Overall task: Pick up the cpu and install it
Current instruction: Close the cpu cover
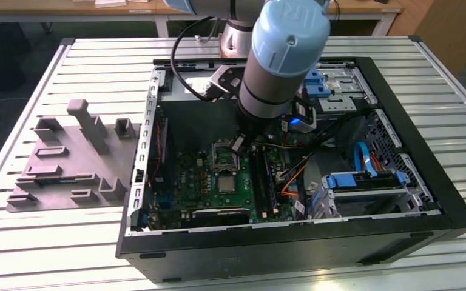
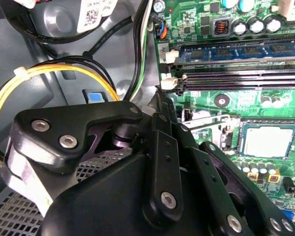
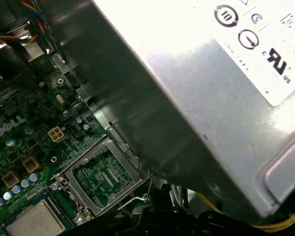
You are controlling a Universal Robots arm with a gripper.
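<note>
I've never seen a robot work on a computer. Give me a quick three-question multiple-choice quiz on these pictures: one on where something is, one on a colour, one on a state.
1. Where does the cpu lie?
A. on a shelf
B. on the green motherboard
C. in a drawer

2. What colour is the arm's round cap?
A. light blue
B. red
C. yellow

3. How is the computer case?
A. shut
B. wrapped in foil
C. open, its insides on show

Answers:
1 B, the silvery square sits among the board's parts.
2 A, the exterior view shows it pale blue.
3 C, the board is plainly visible inside.
</note>
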